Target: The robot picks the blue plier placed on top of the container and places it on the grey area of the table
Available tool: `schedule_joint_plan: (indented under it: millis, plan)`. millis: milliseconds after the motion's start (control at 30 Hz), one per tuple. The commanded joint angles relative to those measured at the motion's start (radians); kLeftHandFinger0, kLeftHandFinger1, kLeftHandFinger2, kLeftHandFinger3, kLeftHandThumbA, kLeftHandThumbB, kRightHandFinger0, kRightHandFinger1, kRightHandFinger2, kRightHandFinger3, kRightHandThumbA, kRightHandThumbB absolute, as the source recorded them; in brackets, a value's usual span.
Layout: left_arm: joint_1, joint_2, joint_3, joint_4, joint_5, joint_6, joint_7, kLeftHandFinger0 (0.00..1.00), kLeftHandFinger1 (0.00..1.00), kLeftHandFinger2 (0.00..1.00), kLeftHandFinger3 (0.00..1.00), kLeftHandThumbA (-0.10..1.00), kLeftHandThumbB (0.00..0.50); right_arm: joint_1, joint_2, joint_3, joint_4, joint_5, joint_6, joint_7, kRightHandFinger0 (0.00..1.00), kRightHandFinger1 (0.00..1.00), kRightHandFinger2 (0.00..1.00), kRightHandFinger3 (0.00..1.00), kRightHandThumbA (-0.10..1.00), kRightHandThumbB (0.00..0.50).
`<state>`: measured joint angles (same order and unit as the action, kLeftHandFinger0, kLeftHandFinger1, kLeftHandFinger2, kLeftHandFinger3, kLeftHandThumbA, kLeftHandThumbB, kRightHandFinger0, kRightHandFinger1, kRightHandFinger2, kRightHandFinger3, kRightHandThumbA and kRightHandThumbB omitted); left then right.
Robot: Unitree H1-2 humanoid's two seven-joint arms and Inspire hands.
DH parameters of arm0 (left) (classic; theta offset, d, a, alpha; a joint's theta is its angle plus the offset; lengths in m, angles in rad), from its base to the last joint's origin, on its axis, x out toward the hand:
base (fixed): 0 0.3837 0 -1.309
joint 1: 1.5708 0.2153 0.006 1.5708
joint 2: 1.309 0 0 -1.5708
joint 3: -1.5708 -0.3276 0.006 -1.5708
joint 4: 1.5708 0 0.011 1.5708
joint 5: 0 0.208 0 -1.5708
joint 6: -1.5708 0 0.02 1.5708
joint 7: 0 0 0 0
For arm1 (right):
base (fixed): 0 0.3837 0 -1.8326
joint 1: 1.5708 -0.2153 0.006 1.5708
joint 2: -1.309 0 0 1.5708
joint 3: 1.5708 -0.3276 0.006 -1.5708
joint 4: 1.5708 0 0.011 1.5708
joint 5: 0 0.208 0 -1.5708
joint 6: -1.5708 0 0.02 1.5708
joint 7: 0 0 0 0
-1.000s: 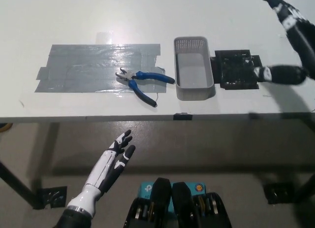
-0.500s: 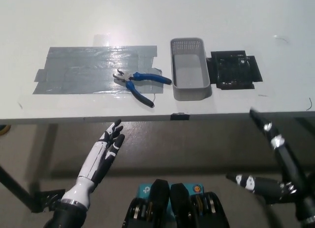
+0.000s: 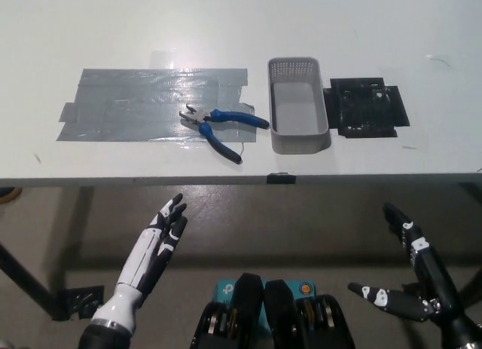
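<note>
The blue-handled plier (image 3: 221,127) lies flat on the right end of the grey taped area (image 3: 154,104) of the white table, its handles spread apart. Right beside it stands the grey container (image 3: 297,104), with nothing inside. My white left hand (image 3: 159,240) hangs below the table's front edge at lower left, open and holding nothing. My black right hand (image 3: 410,270) is low at the bottom right, also below the table edge, open with its fingers spread and holding nothing.
A black patch (image 3: 369,108) lies on the table right of the container. The white table (image 3: 376,32) ends at a front edge across the middle of the picture, with floor and table legs below.
My right arm has dropped from above the table's far right to below the front edge at bottom right. The left hand has barely moved. The plier has not moved.
</note>
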<state>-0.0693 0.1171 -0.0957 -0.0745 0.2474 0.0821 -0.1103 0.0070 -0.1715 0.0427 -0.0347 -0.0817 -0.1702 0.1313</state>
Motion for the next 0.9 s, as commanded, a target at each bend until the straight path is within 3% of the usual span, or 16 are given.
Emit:
schedule_joint_plan:
  millis: [0, 233, 367, 533, 867]
  plan:
    - [0.015, 0.006, 0.005, -0.049, -0.004, -0.027, 0.016, 1.00, 1.00, 1.00, 1.00, 1.00, 0.286, 0.011, 0.013, 0.001, -0.023, 0.017, -0.054, -0.008, 1.00, 1.00, 1.00, 1.00, 0.94, 0.297]
    - [0.046, 0.004, 0.000, -0.049, -0.001, -0.033, 0.018, 1.00, 1.00, 1.00, 1.00, 1.00, 0.285, 0.049, 0.013, 0.014, -0.025, -0.008, -0.055, -0.008, 1.00, 1.00, 1.00, 1.00, 0.92, 0.300]
    - [0.062, 0.008, 0.000, -0.042, -0.005, -0.050, 0.017, 1.00, 1.00, 1.00, 1.00, 1.00, 0.286, 0.061, 0.006, 0.023, -0.019, -0.009, -0.074, -0.003, 1.00, 1.00, 1.00, 1.00, 0.91, 0.274]
    - [0.079, 0.005, 0.005, -0.040, -0.015, -0.057, 0.018, 1.00, 1.00, 1.00, 1.00, 1.00, 0.279, 0.068, 0.004, 0.029, -0.022, -0.009, -0.058, -0.001, 1.00, 1.00, 1.00, 1.00, 0.91, 0.297]
    - [0.089, 0.004, 0.007, -0.036, -0.016, -0.073, 0.020, 1.00, 1.00, 1.00, 1.00, 1.00, 0.257, 0.068, -0.005, 0.043, -0.015, -0.035, -0.064, -0.003, 1.00, 1.00, 1.00, 1.00, 0.92, 0.293]
